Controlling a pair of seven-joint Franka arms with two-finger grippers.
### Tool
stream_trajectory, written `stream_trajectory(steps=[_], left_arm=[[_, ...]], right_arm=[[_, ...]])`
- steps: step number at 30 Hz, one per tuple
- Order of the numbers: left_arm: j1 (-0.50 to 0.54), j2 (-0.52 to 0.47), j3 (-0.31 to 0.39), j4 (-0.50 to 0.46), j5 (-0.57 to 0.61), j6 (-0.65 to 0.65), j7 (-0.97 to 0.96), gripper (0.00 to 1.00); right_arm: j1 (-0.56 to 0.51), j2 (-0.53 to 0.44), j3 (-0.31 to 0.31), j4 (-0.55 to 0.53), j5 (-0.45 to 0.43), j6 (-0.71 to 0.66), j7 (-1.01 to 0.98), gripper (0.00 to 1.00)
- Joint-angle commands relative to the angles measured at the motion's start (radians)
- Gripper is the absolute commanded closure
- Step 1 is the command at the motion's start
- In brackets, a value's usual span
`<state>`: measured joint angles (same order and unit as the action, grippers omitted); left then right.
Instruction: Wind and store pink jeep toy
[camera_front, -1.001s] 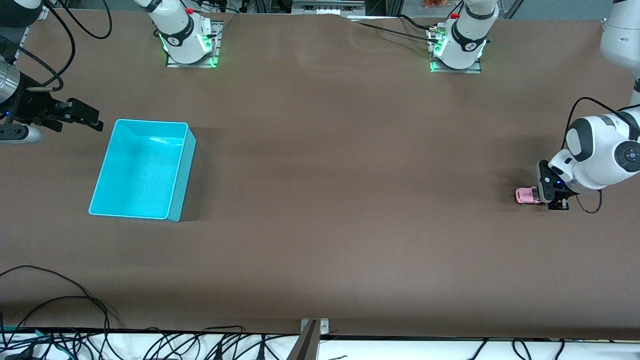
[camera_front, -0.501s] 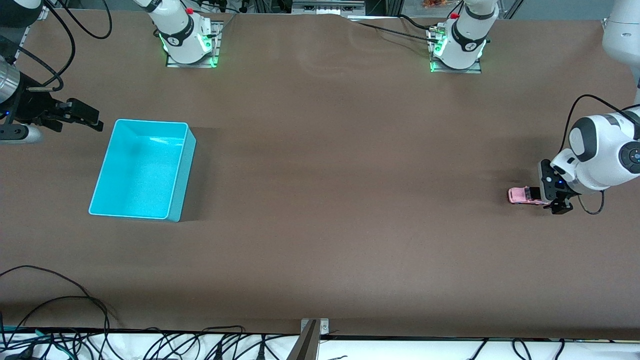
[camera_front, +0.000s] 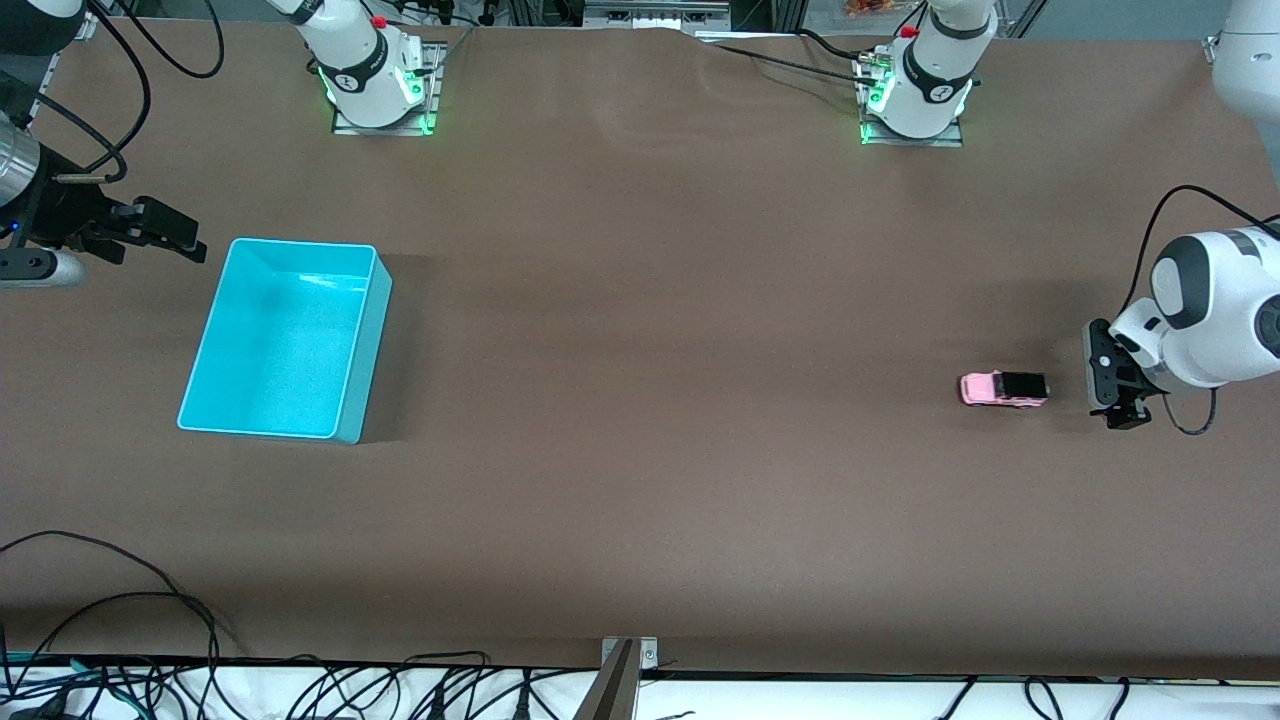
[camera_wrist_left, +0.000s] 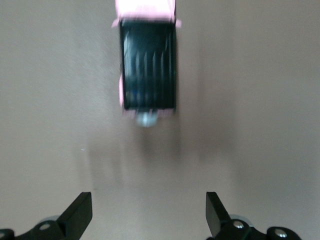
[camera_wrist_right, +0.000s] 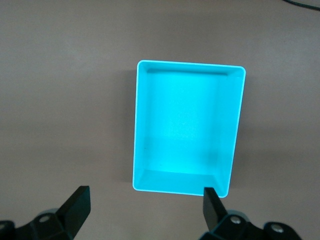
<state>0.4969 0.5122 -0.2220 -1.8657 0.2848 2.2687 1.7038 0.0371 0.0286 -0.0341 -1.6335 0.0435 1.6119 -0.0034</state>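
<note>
1. The pink jeep toy (camera_front: 1003, 388) sits on the brown table (camera_front: 640, 480), near the left arm's end. It is a little way out in front of the left gripper's (camera_front: 1100, 378) fingers, not touching them.
2. The left gripper is low by the table with its fingers (camera_wrist_left: 80, 212) spread wide. It holds nothing.
3. The right gripper (camera_front: 185, 238) waits by the blue bin (camera_front: 362, 340), fingers wide and empty.
4. The bin is empty and well apart from the toy, at the right arm's end.
5. I think the toy is let go to roll. To do it well, keep the fingers off it and out of its way.
6. The table between toy and bin is bare, with lots of room. The table's edges are not close to the toy.
</note>
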Motion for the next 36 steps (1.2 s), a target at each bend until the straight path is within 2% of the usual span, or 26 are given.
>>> stream_trajectory(steps=[1,11,13,14,36], left_arm=[[0.000,-0.017,-0.043,0.086,-0.001,-0.147,-0.041,0.00],[0.000,-0.017,-0.120,0.230,-0.001,-0.365,-0.131,0.00],[0.000,-0.018,-0.141,0.261,-0.001,-0.415,-0.164,0.00],[0.000,-0.018,-0.175,0.311,-0.001,-0.487,-0.223,0.00],[-0.001,-0.035,-0.336,0.511,-0.010,-0.742,-0.561,0.00]], right_arm=[[-0.003,0.002,-0.001,0.020,0.012,-0.020,0.002,0.00],[-0.003,0.002,-0.001,0.020,0.012,-0.020,0.002,0.00],[-0.003,0.002,-0.001,0.020,0.012,-0.020,0.002,0.00],[-0.003,0.002,-0.001,0.020,0.012,-0.020,0.002,0.00],[-0.003,0.002,-0.001,0.020,0.012,-0.020,0.002,0.00]])
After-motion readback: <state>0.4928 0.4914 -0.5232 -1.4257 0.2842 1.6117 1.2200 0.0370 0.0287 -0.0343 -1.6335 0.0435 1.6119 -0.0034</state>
